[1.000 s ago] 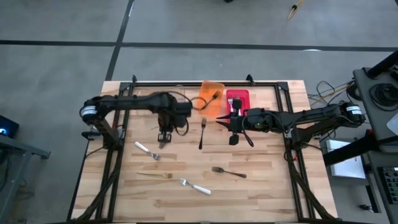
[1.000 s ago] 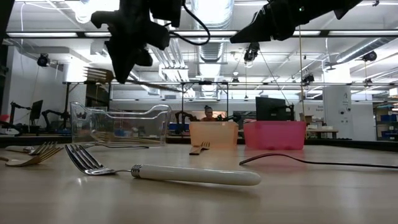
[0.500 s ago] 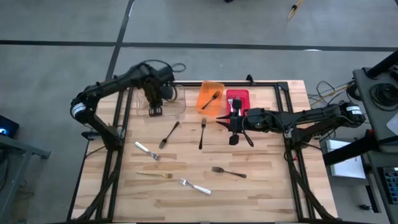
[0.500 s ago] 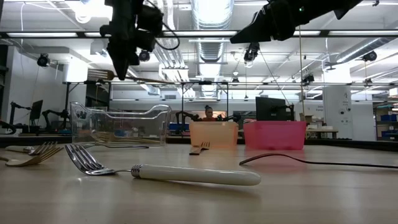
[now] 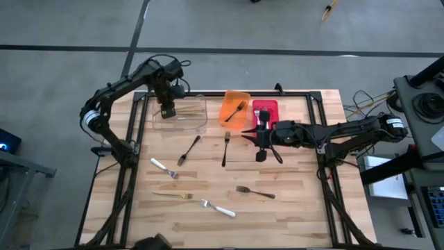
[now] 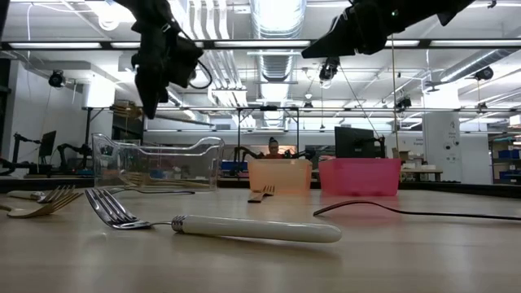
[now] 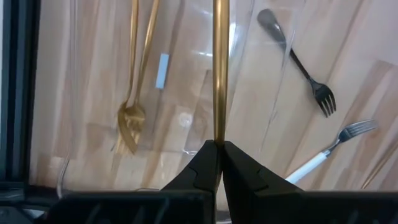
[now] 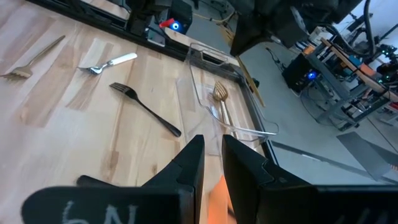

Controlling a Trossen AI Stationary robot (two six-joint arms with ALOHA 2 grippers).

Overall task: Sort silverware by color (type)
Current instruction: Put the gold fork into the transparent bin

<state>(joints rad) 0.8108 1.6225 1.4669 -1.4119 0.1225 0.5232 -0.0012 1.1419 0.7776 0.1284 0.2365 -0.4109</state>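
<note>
Gold cutlery is being gathered in the clear bin (image 5: 182,114) at the far left of the counter (image 5: 291,201), and another gold piece (image 7: 219,68) is being held over that bin by the left hand (image 5: 166,111), whose fingers are being pressed tight on its end. Two gold pieces (image 7: 134,93) are already lying inside, seen through the clear floor in the left wrist view.

Risk is being carried mainly by the thin grip: the utensil is being held by one end only, so it may be swung or slid out before the bin is squarely beneath it. If it is released while part of it is overhanging the rim, it may be tipped out onto the counter or toward the far edge. The light clear bin may also be nudged if the hand is lowered against its wall.

The right hand (image 5: 262,147) is hanging above the middle of the counter, just near of the red bin (image 5: 264,109) and orange bin (image 5: 236,107), its fingers narrowly parted and holding nothing. Black forks (image 5: 189,149) and white-handled forks (image 5: 217,207) are still lying loose nearer, well apart from each other.
</note>
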